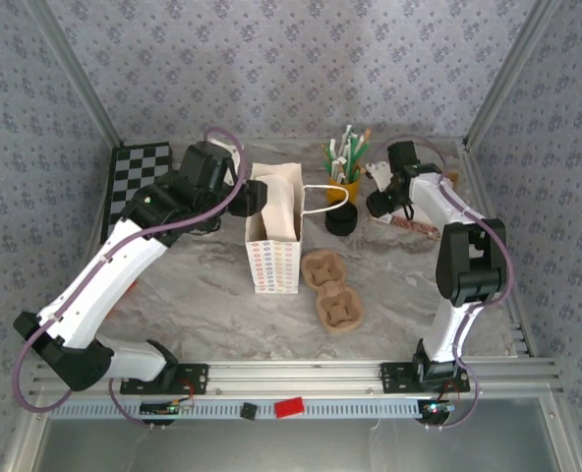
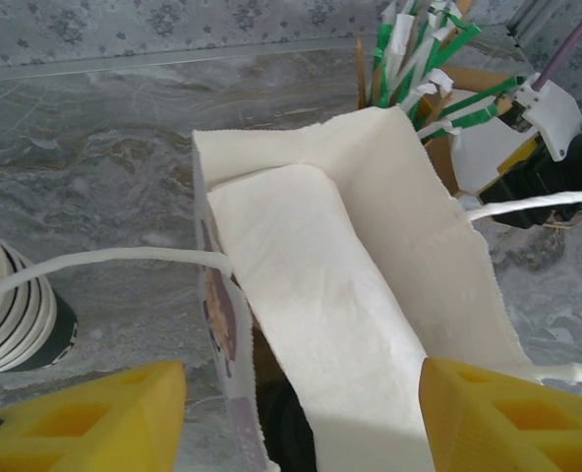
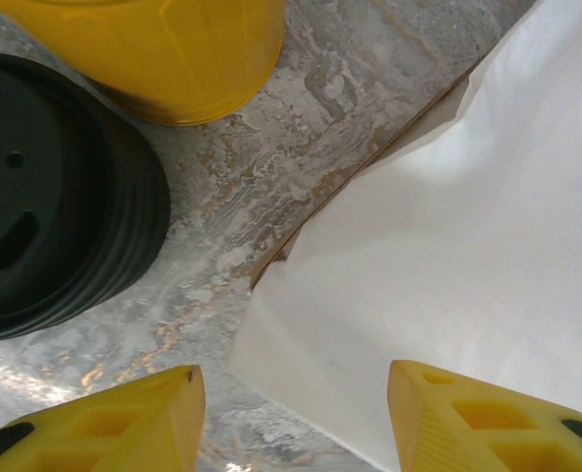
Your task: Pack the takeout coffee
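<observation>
A: Paper first: the white dotted paper bag with handles (image 1: 272, 236) stands at the middle of the table (image 1: 173, 295). The left end effector (image 2: 301, 369) hangs over its mouth, fingers wide, gripping nothing.
B: And the dark lidded paper coffee cup (image 2: 286, 435)?
A: Straight below, upright, I judge (just a dark curve deep inside, from the left wrist). The overhead camera gives the white paper packet in the bag's open top instead.
B: The right end effector (image 3: 293, 369)?
A: Half-spread, empty, beside a black ridged lid stack (image 3: 45, 187) nearer the far edge.
</observation>
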